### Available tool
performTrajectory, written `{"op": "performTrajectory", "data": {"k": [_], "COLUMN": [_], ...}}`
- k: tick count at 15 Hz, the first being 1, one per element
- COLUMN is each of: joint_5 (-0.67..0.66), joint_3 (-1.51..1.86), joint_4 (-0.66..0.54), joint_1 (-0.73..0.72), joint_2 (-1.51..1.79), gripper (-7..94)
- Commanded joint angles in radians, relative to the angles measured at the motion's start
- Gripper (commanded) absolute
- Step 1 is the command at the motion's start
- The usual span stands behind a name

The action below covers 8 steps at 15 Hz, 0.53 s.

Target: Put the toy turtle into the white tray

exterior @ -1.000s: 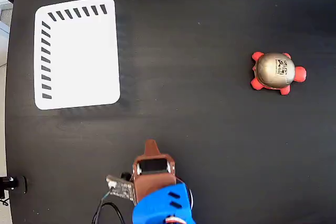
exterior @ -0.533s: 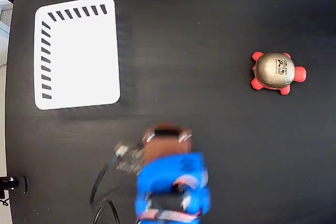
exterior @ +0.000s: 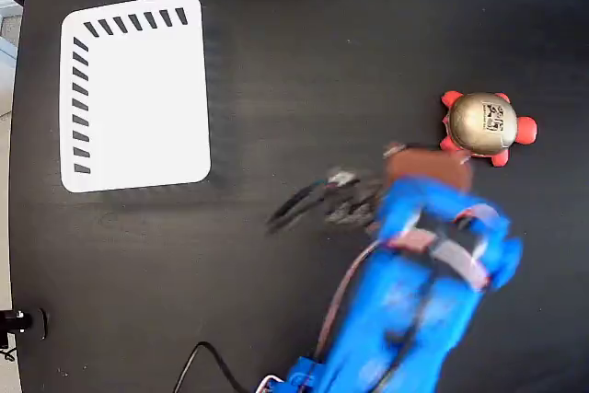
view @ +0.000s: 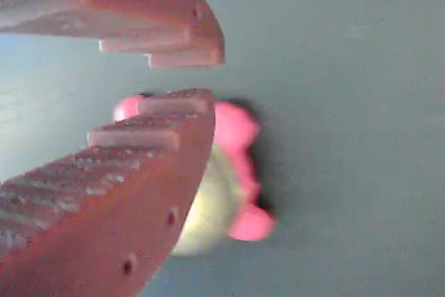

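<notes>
Gripper [view: 198,78]: in the wrist view the two brown ribbed fingers [view: 139,165] stand apart with a clear gap between the tips, nothing clamped between them; jaws parted, moderately wide. The lower finger overlaps the toy turtle [view: 233,179] in this view, hiding much of its pale shell; pink-red limbs show past the finger edge. Whether finger and turtle touch cannot be told. In the fixed view the gripper [exterior: 428,165] is motion-blurred, its brown tip just beside the lower-left of the toy turtle [exterior: 483,126]; contact not resolvable there either. The turtle sits on the black worktop [exterior: 322,62] at picture right, golden-tan shell up with a small dark printed mark, red legs and head around it. The blue arm [exterior: 414,292] runs from the bottom edge up and right to the gripper, a dark cable [exterior: 304,204] trailing to its left. The white tray [exterior: 133,94] lies well apart at upper left of the fixed view, flat, with black slanted slots along its top and left edges, nothing in it.
</notes>
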Motion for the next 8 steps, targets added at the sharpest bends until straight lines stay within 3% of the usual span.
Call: {"op": "performTrajectory", "data": {"k": [1, 4, 8], "joint_5": [-0.064, -0.147, -0.204], "joint_3": [-0.253, -0.548, -0.718], "joint_4": [0.021, 0.104, 0.133], "joint_1": [0.078, 0.129, 0.158], "joint_2": [-0.103, -0.331, -0.537], "gripper": [0, 7, 33]}}
